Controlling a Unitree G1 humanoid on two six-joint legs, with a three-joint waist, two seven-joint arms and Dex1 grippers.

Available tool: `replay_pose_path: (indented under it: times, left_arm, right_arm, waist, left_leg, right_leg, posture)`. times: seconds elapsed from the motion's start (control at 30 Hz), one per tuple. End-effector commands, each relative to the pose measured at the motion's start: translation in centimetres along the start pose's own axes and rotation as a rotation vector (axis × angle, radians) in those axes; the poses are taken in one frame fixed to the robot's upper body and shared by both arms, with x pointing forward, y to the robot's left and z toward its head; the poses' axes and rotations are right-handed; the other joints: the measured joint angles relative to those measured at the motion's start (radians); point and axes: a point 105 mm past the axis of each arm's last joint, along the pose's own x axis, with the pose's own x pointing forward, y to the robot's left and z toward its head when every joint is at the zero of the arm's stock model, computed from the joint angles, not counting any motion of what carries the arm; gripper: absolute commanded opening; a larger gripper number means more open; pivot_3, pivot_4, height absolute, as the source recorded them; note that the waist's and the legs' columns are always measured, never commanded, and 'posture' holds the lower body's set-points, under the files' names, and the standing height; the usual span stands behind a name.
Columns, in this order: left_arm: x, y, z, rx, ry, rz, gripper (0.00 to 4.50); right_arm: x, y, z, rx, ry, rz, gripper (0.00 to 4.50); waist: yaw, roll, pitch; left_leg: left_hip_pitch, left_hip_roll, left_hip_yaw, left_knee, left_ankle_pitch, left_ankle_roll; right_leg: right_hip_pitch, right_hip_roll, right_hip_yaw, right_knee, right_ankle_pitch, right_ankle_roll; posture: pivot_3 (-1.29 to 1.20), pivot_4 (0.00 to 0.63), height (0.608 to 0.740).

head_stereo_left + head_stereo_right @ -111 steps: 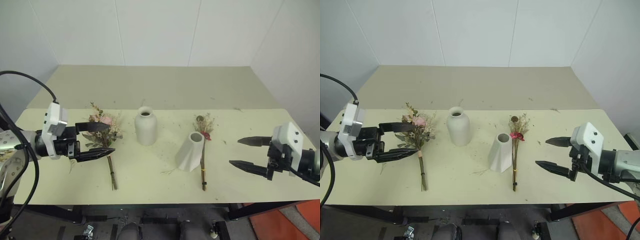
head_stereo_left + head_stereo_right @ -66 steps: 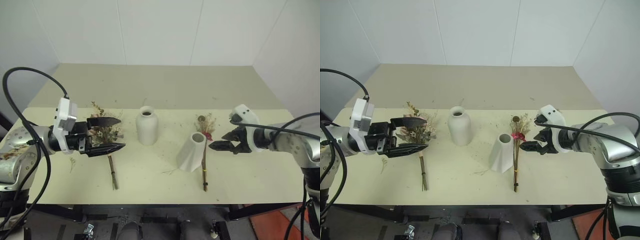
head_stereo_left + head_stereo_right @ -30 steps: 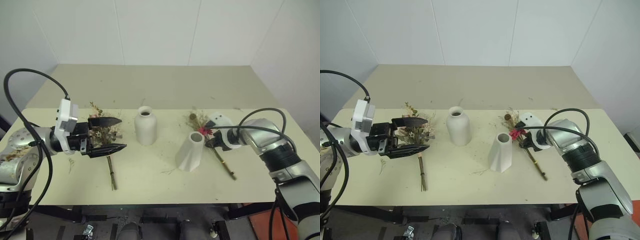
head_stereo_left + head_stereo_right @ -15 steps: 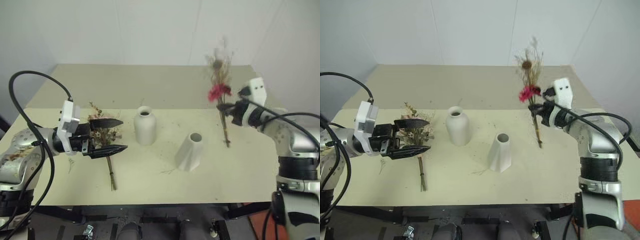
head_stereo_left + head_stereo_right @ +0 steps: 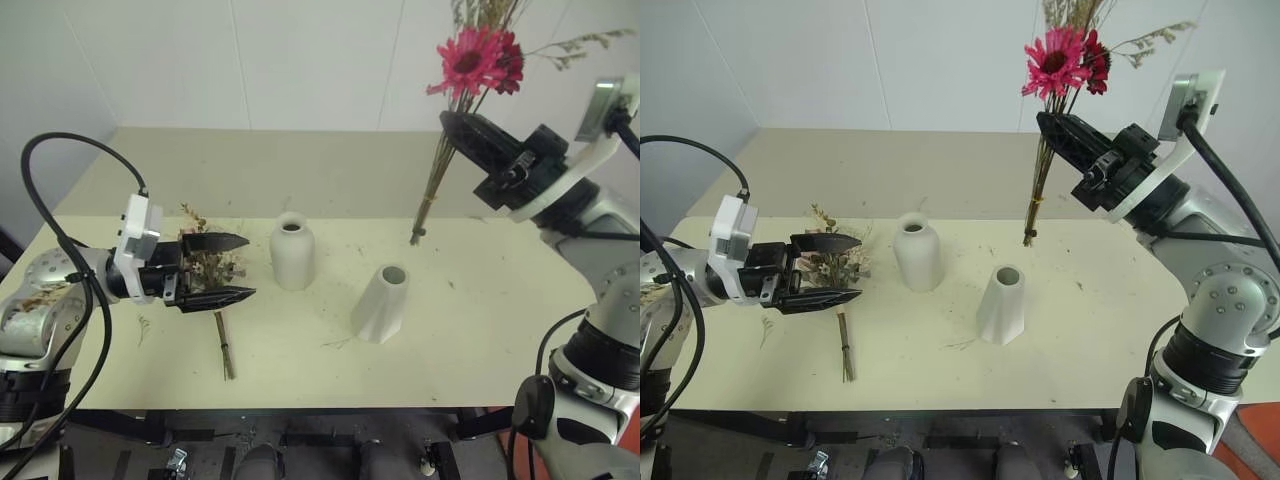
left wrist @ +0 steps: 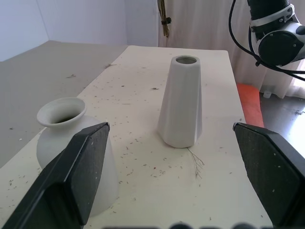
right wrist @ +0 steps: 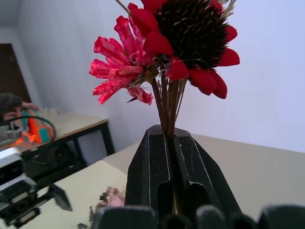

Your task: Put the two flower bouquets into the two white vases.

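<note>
Plain white walls behind us and a pale yellowish-green table (image 5: 500,330) dusted with dried flower crumbs, that's the whole setup. Neither of the vases has anything in it, so we're maybe a quarter of the way in. Our right gripper (image 5: 1065,128) is clenched around the stems of the dried bouquet with the magenta-red daisies and beige grasses (image 5: 1062,58), holding it up in the air, blooms up and stem ends dangling down, above and behind the white faceted cone-shaped ceramic vase (image 5: 1001,304). We'd guess that's the one it's headed for, but the stems have to come down and line up with that narrow mouth, which looks fiddly. The white rounded bottle-shaped vase with the short neck (image 5: 916,251) stands just to the left of the cone one, also empty. The other dried bunch, pale pink-cream blooms with green leaves on a brown stem (image 5: 219,300), is lying flat on the table at our left, and our left gripper (image 5: 228,269) hovers spread wide with its fingers well above the blooms, not grabbing yet as far as we can tell. So what's left: drop in the red one, then pick up and place the pink one. The grasses at the top of the red bouquet run out of frame, and the left gripper covers a good part of the pink blooms.
</note>
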Motion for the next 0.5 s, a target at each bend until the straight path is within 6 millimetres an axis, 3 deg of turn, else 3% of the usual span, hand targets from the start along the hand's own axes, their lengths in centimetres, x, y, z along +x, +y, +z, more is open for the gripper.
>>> replay_pose_path:
  times: [0.03, 0.27, 0.5]
  left_arm:
    - [0.1, 0.1, 0.6, 0.025, 0.002, -0.016, 4.50]
    - [0.3, 0.3, 0.7, 0.026, 0.003, -0.027, 4.50]
    - [0.3, 0.4, 0.8, 0.026, 0.005, -0.032, 4.50]
  right_arm:
    - [-0.1, 1.9, 0.1, -0.004, -0.016, 0.053, 0.02]
    - [-0.3, 3.0, -1.6, 0.002, 0.028, 0.074, 0.02]
    - [-0.8, 2.6, -4.0, -0.008, 0.096, 0.039, 0.02]
  waist:
    - [0.000, 0.000, 0.000]
    - [-0.001, 0.000, 0.000]
    - [0.000, 0.000, 0.000]
  left_leg:
    - [0.000, 0.000, 0.000, 0.000, 0.000, 0.000]
    - [0.000, 0.000, 0.000, 0.000, 0.000, 0.000]
    - [0.000, 0.000, 0.000, 0.000, 0.000, 0.000]
  right_leg:
    - [0.000, 0.000, 0.000, 0.000, 0.000, 0.000]
    - [0.000, 0.000, 0.000, 0.000, 0.000, 0.000]
    - [0.000, 0.000, 0.000, 0.000, 0.000, 0.000]
  posture:
    - [0.00, 0.150, 0.740]
    - [0.00, 0.150, 0.740]
    - [0.00, 0.150, 0.740]
